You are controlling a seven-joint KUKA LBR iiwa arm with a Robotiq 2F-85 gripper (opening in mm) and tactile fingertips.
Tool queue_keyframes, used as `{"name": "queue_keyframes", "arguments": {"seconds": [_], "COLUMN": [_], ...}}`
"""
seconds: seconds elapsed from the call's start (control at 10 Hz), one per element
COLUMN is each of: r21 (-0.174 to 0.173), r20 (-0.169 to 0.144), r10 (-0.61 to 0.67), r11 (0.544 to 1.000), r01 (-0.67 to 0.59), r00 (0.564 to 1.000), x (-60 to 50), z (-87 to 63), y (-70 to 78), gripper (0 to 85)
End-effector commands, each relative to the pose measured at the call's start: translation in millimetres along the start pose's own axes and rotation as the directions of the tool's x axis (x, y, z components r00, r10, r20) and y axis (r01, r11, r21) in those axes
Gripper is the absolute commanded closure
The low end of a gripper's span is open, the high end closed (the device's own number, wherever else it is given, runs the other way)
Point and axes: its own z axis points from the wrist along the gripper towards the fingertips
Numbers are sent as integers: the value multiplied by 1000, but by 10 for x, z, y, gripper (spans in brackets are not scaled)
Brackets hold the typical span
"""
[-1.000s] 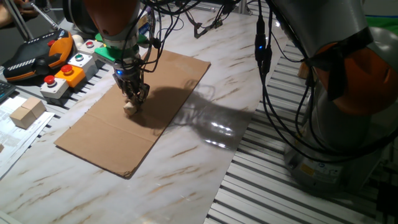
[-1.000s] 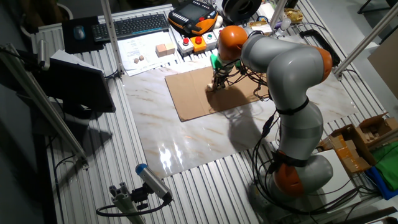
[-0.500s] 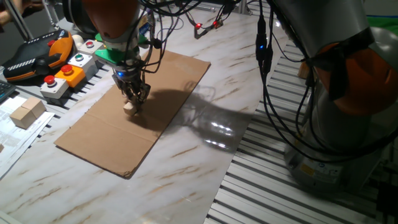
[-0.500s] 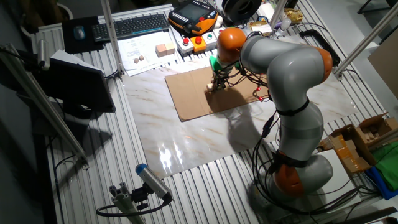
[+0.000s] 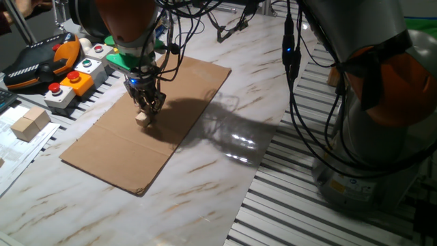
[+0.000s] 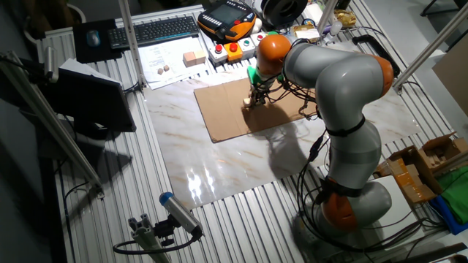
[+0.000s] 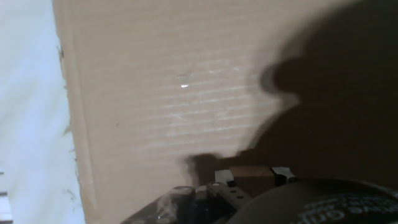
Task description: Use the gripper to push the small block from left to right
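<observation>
A small pale wooden block lies on a brown cardboard sheet on the marble tabletop. My gripper, black with a blue light above its fingers, points straight down. Its fingertips are closed on the block and hold it. In the other fixed view the gripper stands over the cardboard, with the block at its tip. In the hand view the block shows in shadow at the bottom edge, right against the fingers, with cardboard beyond.
Button boxes and a teach pendant sit at the far left. A larger wooden block lies on papers. A keyboard is behind them. The arm's base and hanging cables stand at the right.
The gripper and the block have not moved. Nothing else has moved either.
</observation>
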Motion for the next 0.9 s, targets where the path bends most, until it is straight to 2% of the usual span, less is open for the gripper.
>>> {"name": "queue_keyframes", "arguments": {"seconds": [0.0, 0.2, 0.6, 0.8], "r21": [0, 5, 22, 22], "r20": [0, 8, 12, 9], "r10": [6, 25, 29, 19], "r11": [1000, 1000, 999, 1000], "r01": [-6, -25, -30, -19], "r00": [1000, 1000, 999, 1000], "x": [30, 149, 319, 384], "z": [10, 24, -27, -6], "y": [-7, -2, 49, 39], "gripper": [843, 843, 843, 843]}}
